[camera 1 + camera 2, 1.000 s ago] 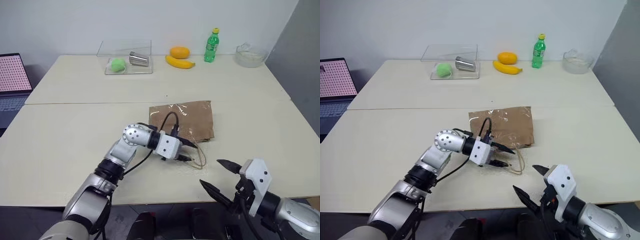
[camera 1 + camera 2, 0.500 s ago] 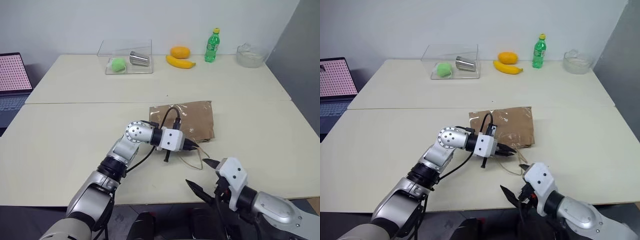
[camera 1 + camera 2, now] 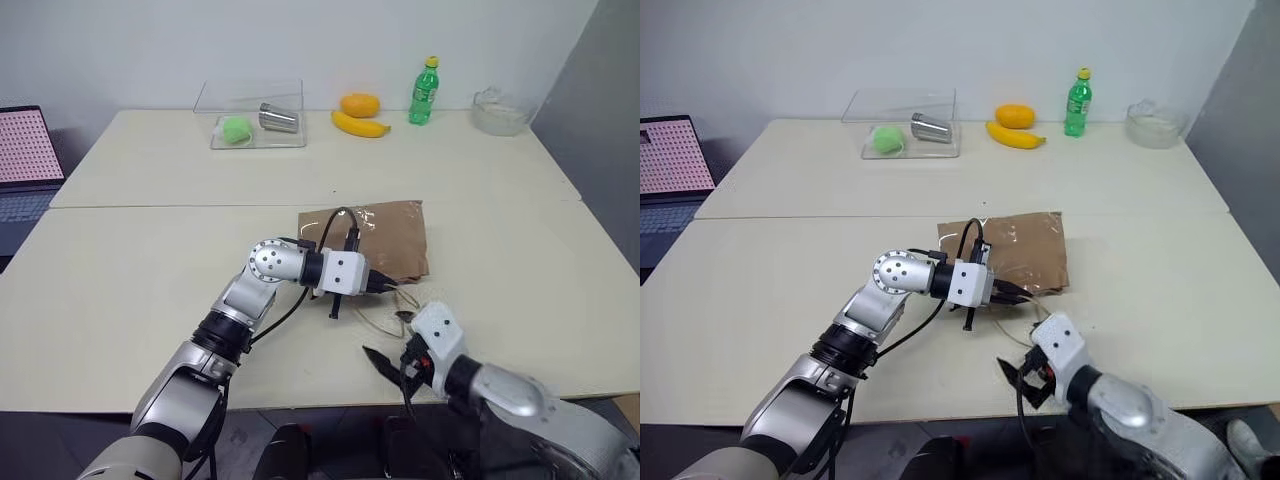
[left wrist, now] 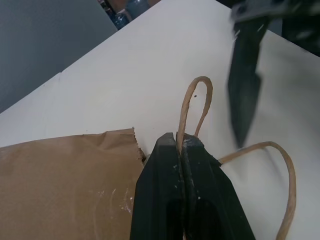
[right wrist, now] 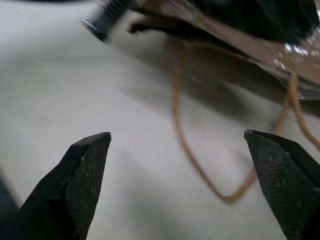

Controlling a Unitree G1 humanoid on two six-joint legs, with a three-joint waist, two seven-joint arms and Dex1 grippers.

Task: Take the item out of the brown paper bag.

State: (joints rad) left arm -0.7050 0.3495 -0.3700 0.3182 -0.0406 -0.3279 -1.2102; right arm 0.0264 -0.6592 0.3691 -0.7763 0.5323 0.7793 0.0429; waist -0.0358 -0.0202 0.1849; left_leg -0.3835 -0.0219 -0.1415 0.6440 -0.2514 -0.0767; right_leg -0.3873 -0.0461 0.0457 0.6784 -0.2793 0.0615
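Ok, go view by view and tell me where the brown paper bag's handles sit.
Left eye view: handles loop off the brown paper bag toward the right gripper.
Right eye view: same, mid-table.
Left wrist view: one handle pinched in the left gripper.
Right wrist view: loop between open fingers.
Shared landmark: the bag.

Plain white wall (image 3: 150,50) behind two pale cream rectangular tables (image 3: 130,250) pushed together; grey panel (image 3: 600,120) at right, even light.

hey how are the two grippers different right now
The left gripper is shut, pinching a handle loop of the brown paper bag; the right gripper is wide open and holds nothing. The left sits at the bag's near edge; the right sits nearer the table's front edge. Both have black fingers.
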